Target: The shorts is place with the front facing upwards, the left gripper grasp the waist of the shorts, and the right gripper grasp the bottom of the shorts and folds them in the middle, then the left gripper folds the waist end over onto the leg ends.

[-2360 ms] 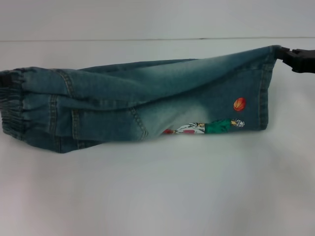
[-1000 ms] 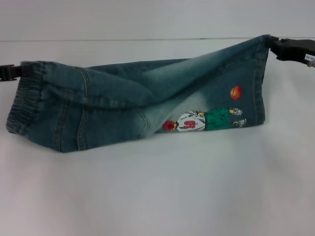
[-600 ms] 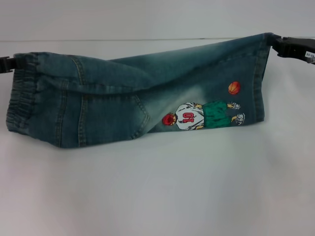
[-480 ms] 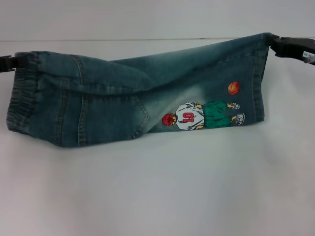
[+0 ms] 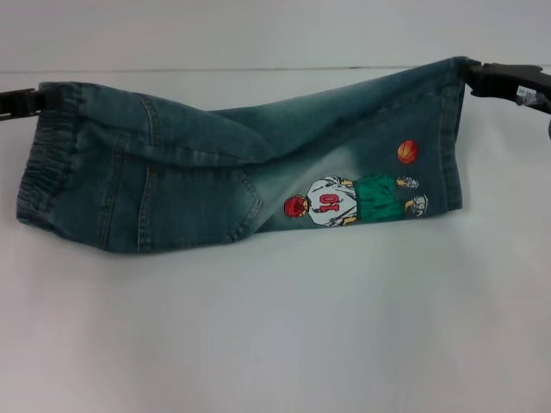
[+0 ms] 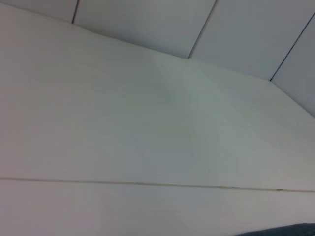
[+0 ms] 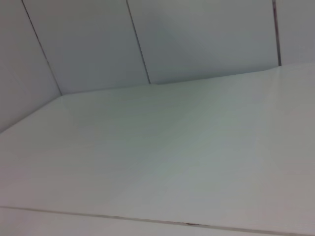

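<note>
A: Hanging between our two arms, the shorts (image 5: 232,176) stretch across the white desk (image 5: 275,335), folded lengthwise, basketball-player patch (image 5: 353,200) facing us.

B: We see the left claw (image 5: 34,99) closed on the waist of the shorts (image 5: 41,168) at its far corner.

A: And the right claw (image 5: 473,79) pinches the leg ends (image 5: 455,138) at their far corner, lifted.

B: Around them we see only desk and the panelled wall (image 7: 197,34); nothing blocks either claw.
</note>
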`<state>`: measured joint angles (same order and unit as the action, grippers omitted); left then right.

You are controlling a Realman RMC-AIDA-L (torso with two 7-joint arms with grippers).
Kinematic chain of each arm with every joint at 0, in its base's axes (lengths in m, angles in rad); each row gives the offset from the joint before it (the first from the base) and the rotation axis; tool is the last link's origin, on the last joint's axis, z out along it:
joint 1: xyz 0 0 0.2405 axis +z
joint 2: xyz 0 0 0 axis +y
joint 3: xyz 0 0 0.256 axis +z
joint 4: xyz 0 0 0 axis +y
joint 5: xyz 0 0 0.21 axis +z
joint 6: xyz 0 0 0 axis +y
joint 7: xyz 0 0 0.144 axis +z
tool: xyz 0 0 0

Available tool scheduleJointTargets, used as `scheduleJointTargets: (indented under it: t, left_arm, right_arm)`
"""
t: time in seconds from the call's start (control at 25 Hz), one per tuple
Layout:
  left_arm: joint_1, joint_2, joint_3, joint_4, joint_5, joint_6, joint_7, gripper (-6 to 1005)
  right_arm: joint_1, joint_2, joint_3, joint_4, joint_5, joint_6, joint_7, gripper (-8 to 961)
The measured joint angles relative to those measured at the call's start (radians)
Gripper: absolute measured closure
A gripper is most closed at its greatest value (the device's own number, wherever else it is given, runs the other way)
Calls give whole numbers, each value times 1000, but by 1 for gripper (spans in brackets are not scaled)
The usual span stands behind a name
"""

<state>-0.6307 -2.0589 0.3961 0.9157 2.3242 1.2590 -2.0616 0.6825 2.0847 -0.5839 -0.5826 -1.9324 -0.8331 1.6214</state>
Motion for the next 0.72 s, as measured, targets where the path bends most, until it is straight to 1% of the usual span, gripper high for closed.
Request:
scheduleJointTargets:
  t: [0.28, 0.44, 0.72]
  left_arm:
    - [-2, -7, 28, -14, -3, -50, -1, 882]
    - [-2, -10, 35, -15, -3, -69, -2, 881]
    - [-3, -12, 47, -23, -3, -98, -2, 880]
  right_arm:
    - [15, 1, -23, 3, 0, 26, 0, 932]
    - [24, 2, -56, 4, 1, 53, 0, 931]
    - [39, 5, -80, 12, 6, 108, 0, 932]
